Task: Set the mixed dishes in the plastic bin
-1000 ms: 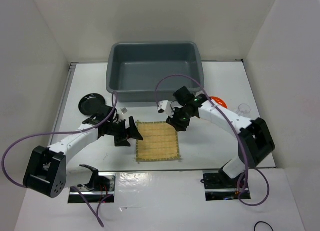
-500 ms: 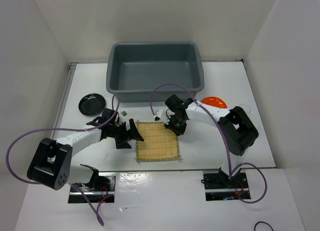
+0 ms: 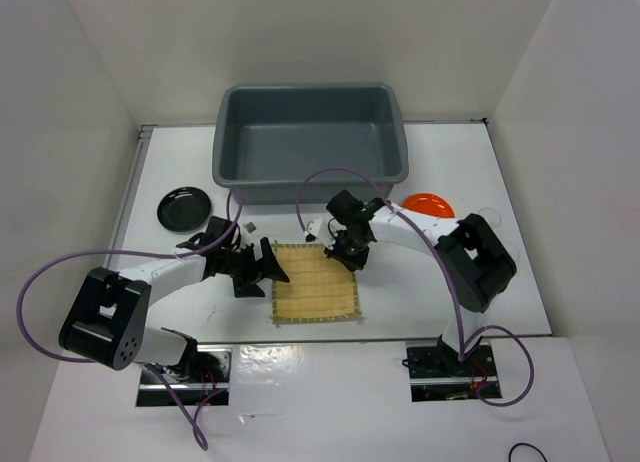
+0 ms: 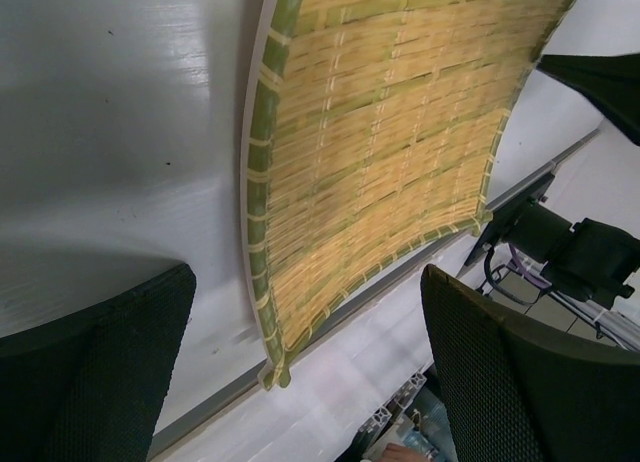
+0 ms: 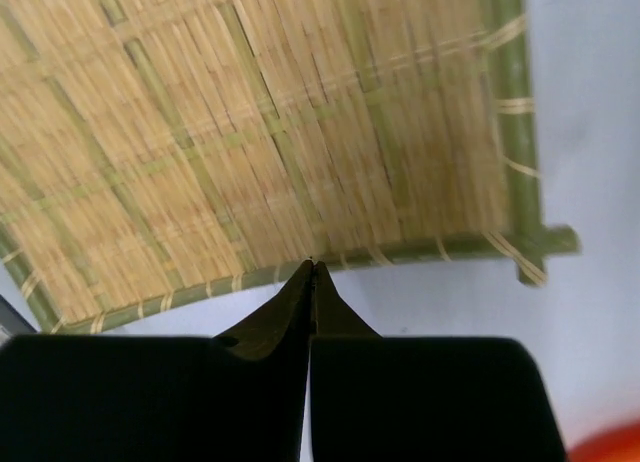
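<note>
Woven bamboo, tan with green-bound edges: the square bamboo mat (image 3: 315, 283) lies flat on the white tabletop (image 3: 440, 292), and both my arms reach in to it. My right gripper (image 5: 312, 267) has its jaws pressed together, tips down at the mat's right edge and touching the green border. I cannot tell whether any of the weave is caught between them. My left gripper (image 3: 272, 265) stands with its jaws wide apart, straddling the mat's left edge and holding nothing.

The blue-grey plastic bin (image 3: 280, 190) sits just beyond the mat's far edge and looks empty. A small orange plate (image 3: 428, 203) rests beyond the mat's far right corner, and a glossy black plate (image 3: 185, 206) beyond its far left corner.

I judge the mat light and thin, stiff along its slats but ready to bend or roll across them. Lying flat, it offers no lip, so a bound edge or corner seems the place to pinch. Lifted from one side alone it would likely droop, so a hold on two opposite edges should carry it flatter.
</note>
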`<state>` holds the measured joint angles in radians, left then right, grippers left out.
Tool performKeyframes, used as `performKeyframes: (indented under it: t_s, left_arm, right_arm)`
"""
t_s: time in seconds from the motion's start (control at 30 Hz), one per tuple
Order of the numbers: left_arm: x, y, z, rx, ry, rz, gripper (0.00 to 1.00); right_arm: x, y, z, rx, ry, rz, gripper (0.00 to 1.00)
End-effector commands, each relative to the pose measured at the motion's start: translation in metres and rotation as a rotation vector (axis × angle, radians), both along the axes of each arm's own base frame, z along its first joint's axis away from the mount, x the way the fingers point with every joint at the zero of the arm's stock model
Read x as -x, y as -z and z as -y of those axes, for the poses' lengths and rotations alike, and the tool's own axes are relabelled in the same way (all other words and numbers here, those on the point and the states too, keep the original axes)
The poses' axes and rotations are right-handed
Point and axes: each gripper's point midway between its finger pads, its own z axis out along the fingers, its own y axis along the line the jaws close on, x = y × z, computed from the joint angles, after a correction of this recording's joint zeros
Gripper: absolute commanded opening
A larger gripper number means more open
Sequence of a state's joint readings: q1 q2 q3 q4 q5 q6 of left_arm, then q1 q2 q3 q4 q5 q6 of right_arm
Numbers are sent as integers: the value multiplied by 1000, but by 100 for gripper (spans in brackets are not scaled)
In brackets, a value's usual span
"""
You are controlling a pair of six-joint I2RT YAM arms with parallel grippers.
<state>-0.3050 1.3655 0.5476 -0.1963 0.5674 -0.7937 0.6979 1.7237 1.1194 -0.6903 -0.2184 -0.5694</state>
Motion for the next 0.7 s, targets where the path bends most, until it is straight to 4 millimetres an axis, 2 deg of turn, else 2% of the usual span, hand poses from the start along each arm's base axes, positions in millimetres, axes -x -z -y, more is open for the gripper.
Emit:
performKeyframes:
  t_s: [0.0, 0.03, 0.17, 0.2, 0.27, 0.4, 0.47, 0.5, 0.63, 0.67]
  left_arm:
    - [-6, 1, 1, -5, -2, 22, 100]
    - [-6, 1, 1, -5, -2, 22, 100]
    - [-9, -3, 4, 6, 2, 30, 100]
    - [-8, -4, 4, 13, 6, 28, 100]
    - [-10, -7, 7, 34, 3, 44, 100]
    - [-12, -17, 15, 105, -1, 78, 98]
    - [-19, -24, 20, 149, 0, 126, 90]
    - [-17, -22, 23, 173, 0, 109, 75]
    - [-23, -18, 26, 188, 1, 114, 32]
    - [-25, -17, 27, 190, 2, 119, 28]
  right_arm:
    - [5, 23, -5, 14, -2, -48, 0]
    - [6, 32, -5, 25, 8, -65, 0]
    - [6, 44, -8, 31, 25, -93, 0]
    - [2, 42, -12, 19, 34, -83, 0]
    - [2, 49, -12, 29, 34, -94, 0]
    - [8, 57, -8, 41, 53, -114, 0]
    - [10, 59, -8, 33, 61, -125, 0]
    - [10, 59, -9, 33, 61, -125, 0]
    - [10, 58, -8, 27, 61, -118, 0]
    - [14, 57, -7, 23, 59, -126, 0]
